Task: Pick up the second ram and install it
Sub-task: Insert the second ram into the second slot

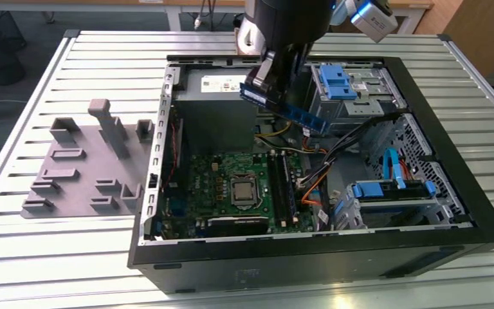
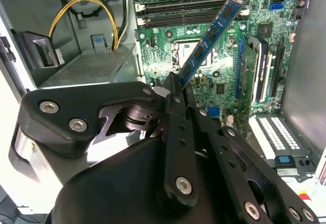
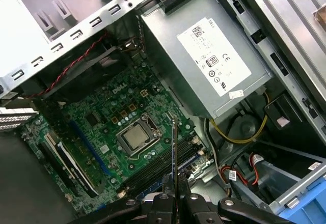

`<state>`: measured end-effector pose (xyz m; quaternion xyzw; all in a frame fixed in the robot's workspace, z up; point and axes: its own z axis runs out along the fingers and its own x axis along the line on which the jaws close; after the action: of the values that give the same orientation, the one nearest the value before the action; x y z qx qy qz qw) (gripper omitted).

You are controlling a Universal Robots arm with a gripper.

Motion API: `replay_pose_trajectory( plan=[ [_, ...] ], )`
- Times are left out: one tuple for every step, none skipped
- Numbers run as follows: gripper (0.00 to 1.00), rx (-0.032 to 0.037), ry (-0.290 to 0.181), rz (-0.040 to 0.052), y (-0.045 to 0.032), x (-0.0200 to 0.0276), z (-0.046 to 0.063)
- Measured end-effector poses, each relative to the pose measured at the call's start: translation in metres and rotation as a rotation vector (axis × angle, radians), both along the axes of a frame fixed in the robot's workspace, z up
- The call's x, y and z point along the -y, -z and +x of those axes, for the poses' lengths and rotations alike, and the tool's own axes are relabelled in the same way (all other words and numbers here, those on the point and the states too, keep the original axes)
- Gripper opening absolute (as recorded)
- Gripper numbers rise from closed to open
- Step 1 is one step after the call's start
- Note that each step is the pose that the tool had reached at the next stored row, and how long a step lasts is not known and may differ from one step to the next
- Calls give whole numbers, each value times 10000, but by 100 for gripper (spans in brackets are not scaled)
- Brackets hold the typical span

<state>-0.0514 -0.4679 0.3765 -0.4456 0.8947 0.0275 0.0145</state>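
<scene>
My gripper (image 1: 262, 89) hangs over the open computer case, shut on the second ram (image 1: 294, 114), a slim blue stick with a white label. In the exterior view the stick slants down toward that view's right, above the green motherboard (image 1: 229, 187). In the second wrist view the second ram (image 2: 211, 33) reaches from my gripper (image 2: 178, 89) out over the processor socket, near the long black memory slots (image 2: 183, 12). In the first wrist view the stick (image 3: 173, 152) is seen edge-on above the slots (image 3: 163, 169), held by my gripper (image 3: 174, 197) and apart from them.
The black case wall (image 1: 453, 161) rings the board. The grey power supply (image 1: 217, 103) sits at the back, with blue drive caddies (image 1: 341, 80) and loose cables (image 1: 316, 177) on the exterior view's right. A grey fixture block (image 1: 84, 161) stands on the slatted table outside.
</scene>
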Motion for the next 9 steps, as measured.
replay_pose_trajectory(
  plan=[
    [14, 0, 6, 0, 0, 0, 0],
    [14, 1, 7, 1, 0, 0, 0],
    [14, 1, 8, 1, 0, 0, 0],
    [14, 1, 9, 0, 0, 0, 0],
    [14, 0, 9, 0, 0, 0, 0],
    [14, 1, 9, 0, 0, 0, 0],
    [14, 0, 9, 0, 0, 0, 0],
    [14, 1, 10, 1, 0, 0, 0],
    [14, 1, 18, 0, 0, 0, 0]
  ],
)
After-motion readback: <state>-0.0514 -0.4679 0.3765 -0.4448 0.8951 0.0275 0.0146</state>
